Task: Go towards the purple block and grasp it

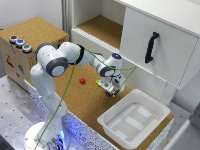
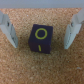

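You had the approach done: the gripper hung released over the cork table, its fingers either side of the purple block without touching, so only the closing was left.

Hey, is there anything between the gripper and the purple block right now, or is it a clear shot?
Nothing visible is in the way. In the wrist view the purple block sits on bare cork between the open jaws of the gripper, with a gap on each side. The red cube and yellow-green cube lie off to the side.
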Controlling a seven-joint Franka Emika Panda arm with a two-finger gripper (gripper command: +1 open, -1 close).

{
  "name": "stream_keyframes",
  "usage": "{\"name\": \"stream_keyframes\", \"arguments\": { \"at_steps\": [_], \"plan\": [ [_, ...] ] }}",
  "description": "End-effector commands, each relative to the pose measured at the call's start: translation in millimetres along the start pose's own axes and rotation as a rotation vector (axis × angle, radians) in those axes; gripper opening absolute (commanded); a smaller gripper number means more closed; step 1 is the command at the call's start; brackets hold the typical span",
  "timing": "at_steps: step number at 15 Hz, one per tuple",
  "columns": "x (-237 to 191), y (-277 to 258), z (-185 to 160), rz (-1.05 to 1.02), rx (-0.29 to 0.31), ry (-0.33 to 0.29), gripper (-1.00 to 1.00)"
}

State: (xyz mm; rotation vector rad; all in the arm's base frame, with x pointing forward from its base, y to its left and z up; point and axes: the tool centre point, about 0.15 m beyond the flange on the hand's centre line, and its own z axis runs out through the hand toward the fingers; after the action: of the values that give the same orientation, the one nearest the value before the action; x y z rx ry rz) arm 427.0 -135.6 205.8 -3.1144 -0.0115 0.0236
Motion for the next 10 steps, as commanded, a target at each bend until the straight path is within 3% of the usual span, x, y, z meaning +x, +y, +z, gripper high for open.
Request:
{"name": "stream_keyframes", "arguments": {
  "at_steps": [1, 9, 10],
  "plan": [
    [19, 0, 18, 0.004, 0.020, -0.016, -1.00],
    [16, 2, -19, -0.004, 0.002, 0.015, -1.00],
    [17, 4, -22, 0.025, 0.021, 0.007, -1.00]
  ]
}}
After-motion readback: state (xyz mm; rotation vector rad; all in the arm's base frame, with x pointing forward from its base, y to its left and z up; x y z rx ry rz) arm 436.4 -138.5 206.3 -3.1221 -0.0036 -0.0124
